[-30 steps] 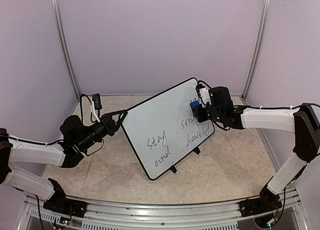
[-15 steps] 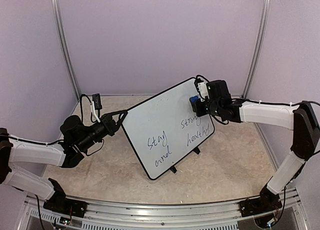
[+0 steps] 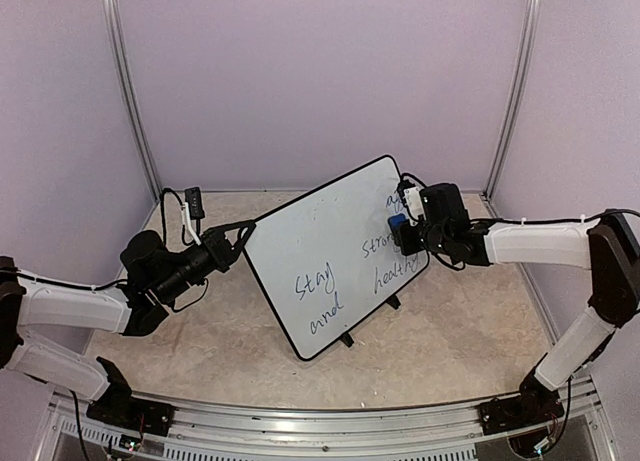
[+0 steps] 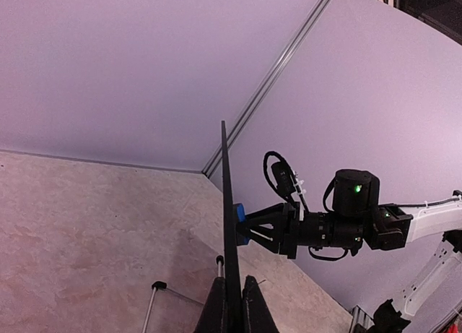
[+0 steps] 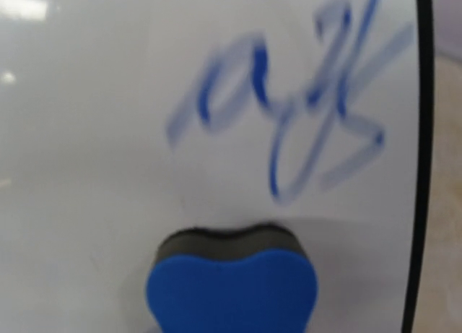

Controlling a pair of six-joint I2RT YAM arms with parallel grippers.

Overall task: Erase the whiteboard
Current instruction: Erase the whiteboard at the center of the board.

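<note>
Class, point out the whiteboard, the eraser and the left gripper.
whiteboard point(image 3: 310, 231): top external view, bare white face.
eraser point(image 5: 232, 290): right wrist view, blue back.
left gripper point(image 4: 232, 305): left wrist view, between fingertips clamping the board's edge.

A: What did everything rest on?
B: A table point(image 3: 450, 331) with a beige, marbled top.
A: What stood on it?
B: One whiteboard point(image 3: 320, 241), near the middle, standing on its small black feet point(image 3: 347, 339), which touched the surface.
</note>
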